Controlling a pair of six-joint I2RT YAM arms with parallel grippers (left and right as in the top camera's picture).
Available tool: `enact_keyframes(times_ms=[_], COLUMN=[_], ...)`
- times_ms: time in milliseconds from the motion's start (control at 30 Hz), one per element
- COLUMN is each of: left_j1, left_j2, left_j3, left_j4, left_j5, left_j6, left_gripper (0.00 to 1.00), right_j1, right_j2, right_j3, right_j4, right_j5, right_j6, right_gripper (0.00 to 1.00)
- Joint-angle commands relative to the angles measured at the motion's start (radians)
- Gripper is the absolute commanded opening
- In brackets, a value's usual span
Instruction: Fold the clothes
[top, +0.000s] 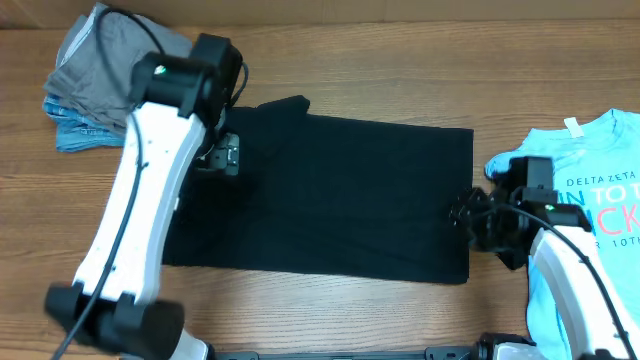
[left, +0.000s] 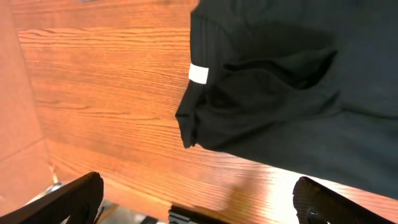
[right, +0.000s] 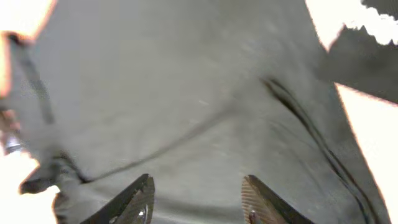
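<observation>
The black T-shirt (top: 340, 190) lies flat on the desk (top: 400, 80), its edge beneath the right claw (right: 196, 186), whose jaws stand partly apart and empty. The left claw (left: 198, 186) gapes wide, with the bunched collar (left: 205, 118) just ahead. Cloth snagging a rising right finger could drag the fold askew.

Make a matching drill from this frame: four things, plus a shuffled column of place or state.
Things:
1. black T-shirt
2. light-blue printed tee
3. grey garment
4. left gripper

Place or state:
a. bunched at the far-left corner of the table
b. open, near the white neck tag
c. laid out mid-table
d. at the right edge, print facing up

Pairs: 1-c, 2-d, 3-a, 4-b.
</observation>
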Motion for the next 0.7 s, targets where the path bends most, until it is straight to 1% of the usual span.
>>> enact_keyframes(times_ms=[0,67,200,333,433,600,667], left_j1=[0.004,0.005,0.006,0.006,0.006,0.005,0.005], left_j2=[-0.164,-0.213,-0.257,-0.261,-0.253,-0.236,-0.236], left_j3=[0.031,0.031,0.029,0.011,-0.006,-0.01,-0.01], left_j4=[-0.005,0.003,0.004,-0.005,0.01,0.068,0.064], left_j5=[0.019,0.019,0.027,0.071,0.074,0.169,0.175], left_j6=[-0.004,-0.008,-0.007,-0.007,-0.008,-0.006,-0.007], left_gripper=[1.0,1.0,1.0,1.0,1.0,1.0,1.0], right_j1=[0.001,0.001,0.001,0.001,0.001,0.001,0.001], right_j2=[-0.047,-0.055,-0.057,-0.058,-0.058,-0.065,-0.069], right_j3=[0.111,0.15,0.2,0.205,0.205,0.205,0.205], right_j4=[-0.022,-0.04,-0.085,-0.092,-0.092,-0.091,-0.094], right_j5=[-0.047,-0.072,-0.097,-0.117,-0.155,-0.168,-0.169], right_j6=[-0.026,-0.065,-0.113,-0.113,-0.113,-0.147,-0.154], right_gripper=[0.52,0.55,0.63,0.64,0.67,0.7,0.71])
